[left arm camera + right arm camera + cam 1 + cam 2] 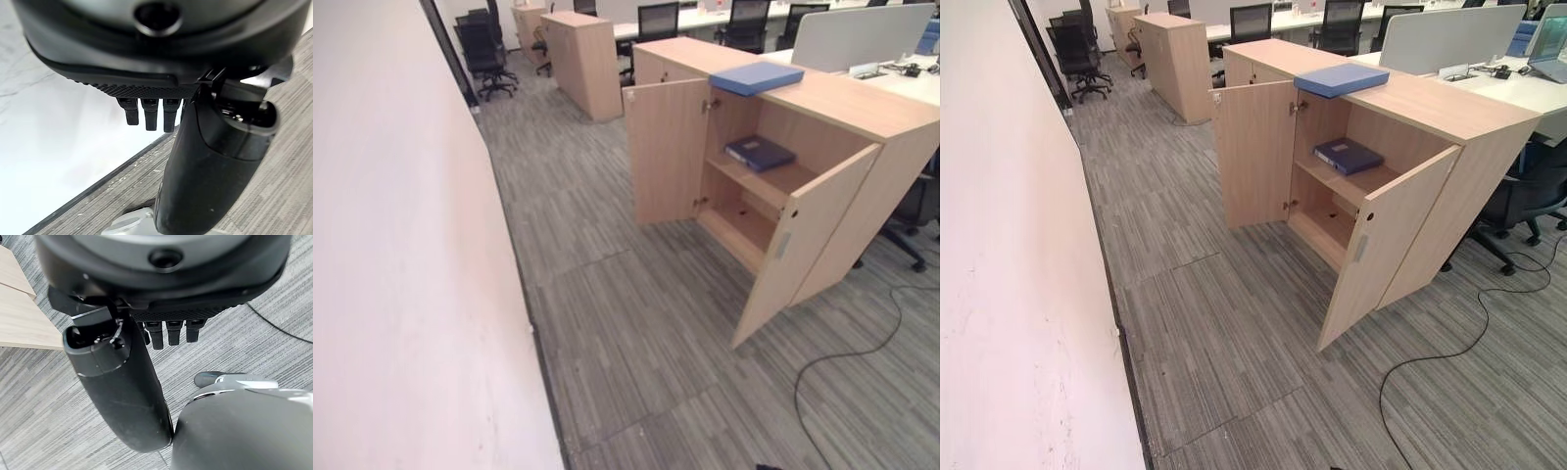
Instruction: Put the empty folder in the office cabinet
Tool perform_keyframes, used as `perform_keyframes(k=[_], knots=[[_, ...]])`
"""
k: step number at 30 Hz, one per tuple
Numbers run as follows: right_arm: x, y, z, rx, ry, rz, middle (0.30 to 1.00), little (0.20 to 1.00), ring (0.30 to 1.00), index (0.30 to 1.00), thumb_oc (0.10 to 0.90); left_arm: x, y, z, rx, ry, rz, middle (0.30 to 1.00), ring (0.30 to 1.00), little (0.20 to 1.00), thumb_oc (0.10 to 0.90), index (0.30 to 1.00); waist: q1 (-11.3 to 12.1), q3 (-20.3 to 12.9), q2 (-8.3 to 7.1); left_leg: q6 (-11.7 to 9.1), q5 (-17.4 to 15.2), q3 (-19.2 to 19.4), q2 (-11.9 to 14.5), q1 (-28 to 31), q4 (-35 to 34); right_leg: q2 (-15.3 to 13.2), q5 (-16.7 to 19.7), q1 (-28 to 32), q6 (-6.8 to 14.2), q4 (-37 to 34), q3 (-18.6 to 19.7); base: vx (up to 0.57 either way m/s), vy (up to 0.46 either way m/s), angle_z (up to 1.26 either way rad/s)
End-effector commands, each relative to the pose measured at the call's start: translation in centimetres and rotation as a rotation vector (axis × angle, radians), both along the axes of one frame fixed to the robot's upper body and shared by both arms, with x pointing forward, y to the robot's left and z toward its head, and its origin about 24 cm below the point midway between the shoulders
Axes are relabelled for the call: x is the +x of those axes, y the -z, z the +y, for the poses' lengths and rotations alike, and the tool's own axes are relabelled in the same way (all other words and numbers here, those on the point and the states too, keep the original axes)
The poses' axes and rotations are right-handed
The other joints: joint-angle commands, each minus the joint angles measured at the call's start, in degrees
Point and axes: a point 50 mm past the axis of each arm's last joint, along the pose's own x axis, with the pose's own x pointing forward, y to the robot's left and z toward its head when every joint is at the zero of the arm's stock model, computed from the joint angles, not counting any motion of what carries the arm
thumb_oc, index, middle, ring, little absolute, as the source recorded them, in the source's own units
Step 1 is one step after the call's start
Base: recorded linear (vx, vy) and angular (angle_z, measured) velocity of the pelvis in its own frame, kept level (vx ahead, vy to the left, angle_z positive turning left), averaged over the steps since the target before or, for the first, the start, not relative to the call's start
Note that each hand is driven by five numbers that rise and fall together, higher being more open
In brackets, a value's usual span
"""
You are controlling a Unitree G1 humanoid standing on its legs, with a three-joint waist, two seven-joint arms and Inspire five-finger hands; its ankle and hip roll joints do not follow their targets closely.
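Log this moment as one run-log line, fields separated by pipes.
cabinet: both doors open | light blue folder: on cabinet top | dark blue folder: on shelf inside | left hand: open, empty | right hand: open, empty

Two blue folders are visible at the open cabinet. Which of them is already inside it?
The darker blue folder, lying flat on the upper shelf inside the cabinet. The lighter blue folder lies on the cabinet's top instead.

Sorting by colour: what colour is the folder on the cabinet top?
Light blue flat folder, clearest in the right eye view.
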Motion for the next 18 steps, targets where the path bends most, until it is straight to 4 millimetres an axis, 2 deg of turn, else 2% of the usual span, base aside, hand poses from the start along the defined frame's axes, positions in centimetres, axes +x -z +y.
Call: perform_keyframes(k=[1, 6, 8, 10, 11, 18], knots=[[0.8, -0.3, -0.9, -0.051, -0.096, 0.004, 0.9, 0.9, 0.9, 0.9, 0.8, 1.9, -0.3, 0.4, 0.016, -0.022, -0.051, 0.9, 0.9, 0.9, 0.8, 0.9, 0.0, 0.0, -1.84, -2.8, -6.2, 2.4, 1.2, 3.0, -0.6, -3.1, 9.4, 0.8, 6.9, -9.5, -1.9, 0.0, 0.0, 0.0], [0.5, -0.3, -1.0, -0.05, -0.123, 0.021, 0.9, 0.9, 0.9, 0.9, 0.8, 0.1, 0.2, 0.0, -0.031, -0.021, 0.043, 0.9, 0.9, 0.9, 0.8, 0.9, -0.3, -0.2, -1.8, -2.9, -6.3, 2.5, 1.4, 3.3, -0.6, -2.9, 9.2, 1.1, 6.8, -9.5, -1.7, 0.0, 0.0, 0.0], [0.9, -0.4, -1.0, -0.063, -0.137, 0.01, 0.9, 0.9, 0.9, 0.9, 0.8, 0.1, 0.2, -0.1, -0.035, -0.012, 0.044, 0.9, 0.9, 0.9, 0.8, 0.9, -0.4, -0.2, -1.77, -2.9, -6.4, 2.8, 1.5, 3.5, -0.6, -2.8, 9.2, 1.2, 6.8, -9.5, -1.5, 0.01, -0.011, -0.02], [1.8, -0.7, -1.3, -0.178, -0.274, 0.011, 0.9, 0.9, 0.9, 0.9, 0.8, 0.3, 0.1, -0.1, -0.011, 0.016, 0.04, 0.9, 0.9, 0.9, 0.8, 0.9, -0.3, 0.0, -1.67, -2.9, -6.5, 2.6, 1.6, 3.5, -0.6, -2.7, 9.2, 1.2, 6.8, -9.5, -1.6, 0.01, -0.016, -0.02], [2.3, -0.8, -1.2, -0.176, -0.281, -0.001, 0.9, 0.9, 0.9, 0.9, 0.8, 0.6, 0.1, -0.1, 0.0, 0.026, 0.033, 0.9, 0.9, 0.9, 0.8, 0.9, -0.3, 0.2, -1.65, -2.9, -6.4, 2.5, 1.6, 3.5, -0.6, -2.6, 9.2, 1.1, 6.7, -9.5, -1.5, 0.01, -0.029, -0.03], [1.8, -0.6, -0.9, -0.146, -0.338, 0.028, 0.9, 0.9, 0.9, 0.9, 0.8, 0.7, 0.1, -0.3, -0.036, -0.02, 0.02, 0.9, 0.9, 0.9, 0.8, 0.9, -0.3, 0.7, -1.89, -3.1, -6.4, 2.1, 2.0, 3.8, -0.6, -2.5, 8.7, 1.5, 6.4, -9.5, -1.6, 0.04, -0.053, -0.01]])
